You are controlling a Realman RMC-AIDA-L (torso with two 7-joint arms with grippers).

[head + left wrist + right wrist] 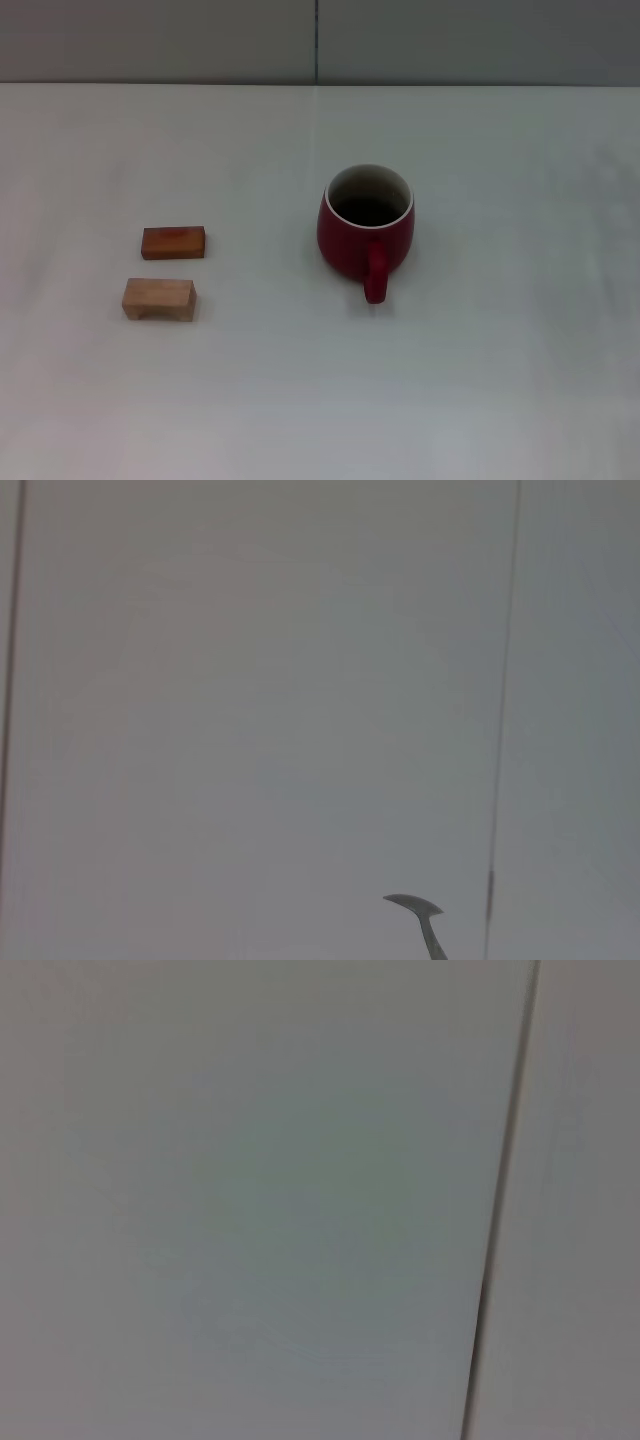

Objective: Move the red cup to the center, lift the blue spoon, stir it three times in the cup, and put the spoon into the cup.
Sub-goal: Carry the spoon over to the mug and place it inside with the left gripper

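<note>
I am reading this as the spoon lifted, stirring still ahead. The red cup (366, 229) is sitting near the table's (480, 380) centre, handle at six o'clock. The blue spoon (421, 920) is showing only in the left wrist view, bowl dangling; next I'm needing that arm over the cup. Neither gripper is visible, but the left is closed, most likely on the spoon; I cannot tell the right's grip or either arm's pose.

Cup (365, 228) right of blocks (173, 242) (apart)

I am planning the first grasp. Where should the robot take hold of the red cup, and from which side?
Probably best the loop handle of the red cup, approached from the robot's side: the cup stands upright with its handle pointing toward the robot. The rounded body looks too wide for the jaws.
</note>
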